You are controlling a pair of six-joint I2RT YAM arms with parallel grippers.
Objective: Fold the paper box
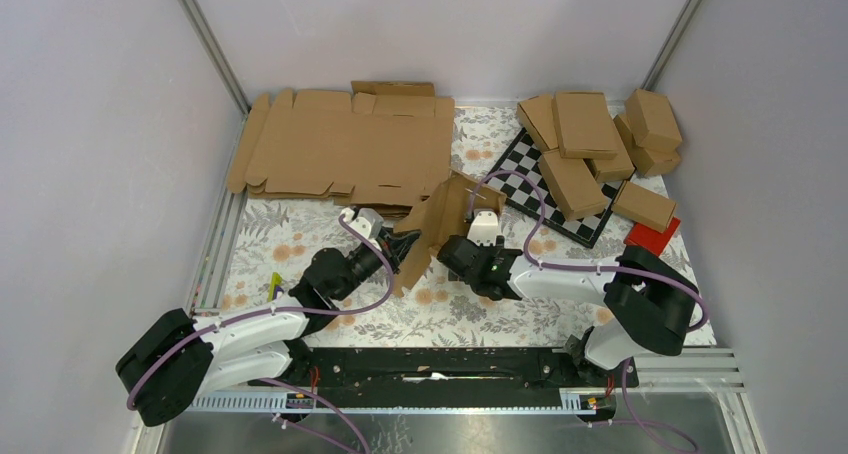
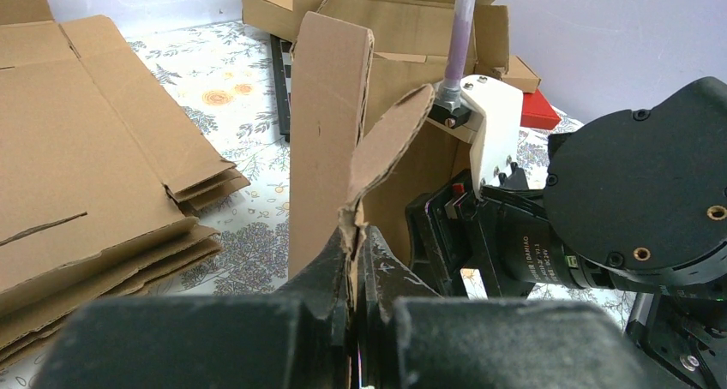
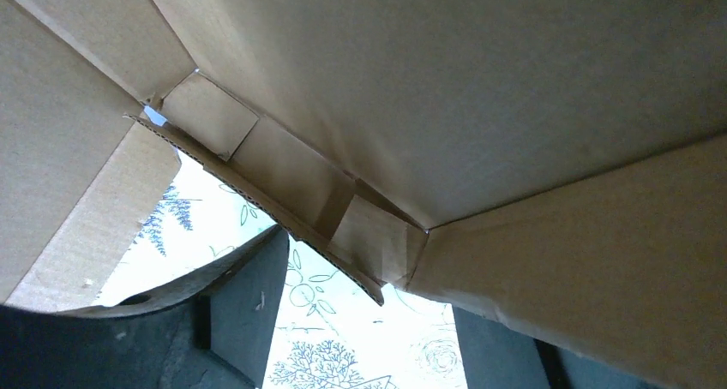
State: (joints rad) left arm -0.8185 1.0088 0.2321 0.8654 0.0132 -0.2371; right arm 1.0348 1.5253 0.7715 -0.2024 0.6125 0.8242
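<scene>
Closest to us, in the left wrist view, the left gripper [image 2: 353, 265] is clamped on a thin flap of the paper box [image 2: 330, 132], and the card at that pinch looks frayed. We judge the main risk to be a tear or a slip there, since any pull from the other arm would load that narrow bite. The box stands half-raised just beside the chequered board [image 1: 518, 169], on the side away from the red block [image 1: 652, 236]. The right gripper [image 3: 360, 320] reaches inside it, its fingers spread either side of an inner flap edge and gripping nothing we can see. A squeeze off the crease could buckle a wall. The left arm stretches high toward the box, while the right forearm doubles back from its elbow past the board. The two wrists sit near each other, so a knock is possible.
</scene>
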